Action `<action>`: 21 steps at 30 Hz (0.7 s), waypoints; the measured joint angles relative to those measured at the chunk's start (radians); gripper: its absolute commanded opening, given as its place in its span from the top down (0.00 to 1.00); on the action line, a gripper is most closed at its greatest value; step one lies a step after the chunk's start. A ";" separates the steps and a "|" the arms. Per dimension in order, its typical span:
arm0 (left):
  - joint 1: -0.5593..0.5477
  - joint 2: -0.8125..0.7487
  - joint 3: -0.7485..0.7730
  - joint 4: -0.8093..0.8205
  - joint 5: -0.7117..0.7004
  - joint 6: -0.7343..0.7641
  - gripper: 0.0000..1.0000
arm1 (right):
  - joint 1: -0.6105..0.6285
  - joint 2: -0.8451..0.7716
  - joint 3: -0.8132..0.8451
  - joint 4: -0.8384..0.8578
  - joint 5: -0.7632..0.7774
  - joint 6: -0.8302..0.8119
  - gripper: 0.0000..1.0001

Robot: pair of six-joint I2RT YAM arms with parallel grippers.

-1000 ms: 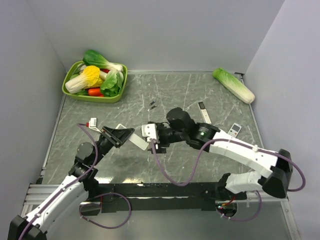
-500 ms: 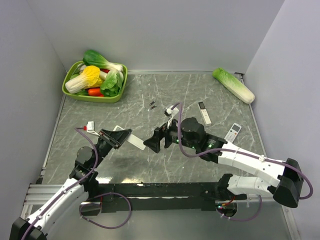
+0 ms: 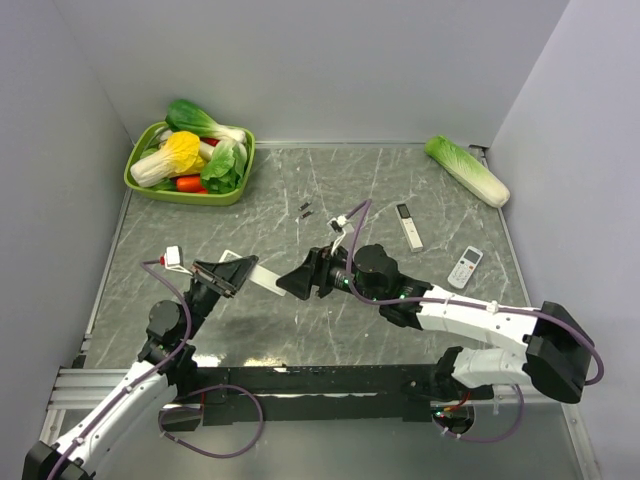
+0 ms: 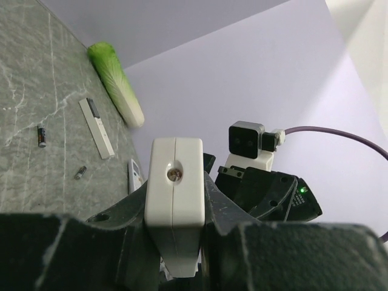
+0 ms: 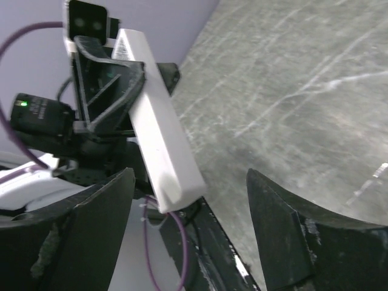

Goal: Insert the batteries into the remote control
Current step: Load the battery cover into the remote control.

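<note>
The remote control (image 3: 263,277), a long slim white bar, is held above the table with my left gripper (image 3: 233,272) shut on one end of it. In the left wrist view its end face (image 4: 176,194) sits clamped between the dark fingers. My right gripper (image 3: 293,285) faces the remote's free end with its jaws open. In the right wrist view that free end (image 5: 173,176) lies in the gap between the two wide-apart fingers (image 5: 91,242), touching neither. No green batteries show in any view.
Two tiny dark cells (image 3: 305,209) lie mid-table. A white remote with a black end (image 3: 409,226) and a short buttoned remote (image 3: 464,267) lie to the right. A napa cabbage (image 3: 467,170) lies at the back right. A green basket (image 3: 236,187) of vegetables stands at the back left.
My right wrist has turned over and its jaws have opened, now pointing left around the remote's free end. The left gripper with the remote has shifted slightly left.
</note>
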 measured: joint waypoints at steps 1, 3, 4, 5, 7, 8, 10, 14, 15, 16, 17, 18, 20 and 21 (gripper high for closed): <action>0.000 0.000 -0.001 0.003 -0.002 -0.004 0.98 | 0.000 0.007 0.000 0.018 -0.010 0.009 0.28; 0.000 0.000 -0.001 0.012 -0.004 -0.010 0.98 | 0.000 0.021 0.000 0.056 -0.027 0.029 0.37; 0.000 0.000 -0.001 0.018 -0.004 -0.013 0.98 | 0.000 0.027 0.000 0.069 -0.033 0.035 0.41; 0.000 -0.001 -0.001 0.026 -0.006 -0.022 0.98 | 0.000 0.035 -0.005 0.098 -0.044 0.048 0.46; 0.000 -0.005 -0.001 0.031 -0.011 -0.033 0.98 | 0.000 0.044 -0.016 0.128 -0.056 0.064 0.50; 0.000 -0.007 -0.001 0.033 -0.013 -0.036 0.98 | 0.000 0.047 -0.026 0.148 -0.063 0.073 0.55; 0.000 -0.012 -0.004 0.033 -0.016 -0.041 0.98 | 0.000 0.047 -0.049 0.187 -0.075 0.089 0.60; 0.000 -0.032 -0.011 0.032 -0.029 -0.079 0.98 | 0.000 0.047 -0.079 0.271 -0.089 0.113 0.74; 0.000 -0.042 -0.011 0.032 -0.029 -0.087 0.98 | 0.000 0.047 -0.089 0.299 -0.094 0.121 0.76; 0.000 -0.052 -0.011 0.032 -0.029 -0.093 0.98 | -0.001 0.047 -0.098 0.328 -0.098 0.124 0.79; -0.001 -0.065 -0.012 0.031 -0.029 -0.100 0.98 | -0.001 0.047 -0.105 0.352 -0.101 0.126 0.81; -0.002 -0.075 -0.013 0.027 -0.029 -0.106 0.98 | -0.001 0.047 -0.112 0.375 -0.105 0.128 0.82; -0.004 -0.099 -0.013 0.015 -0.031 -0.114 0.98 | -0.001 0.047 -0.121 0.406 -0.113 0.132 0.83; -0.005 -0.110 -0.013 0.011 -0.031 -0.116 0.98 | 0.000 0.047 -0.124 0.420 -0.119 0.135 0.83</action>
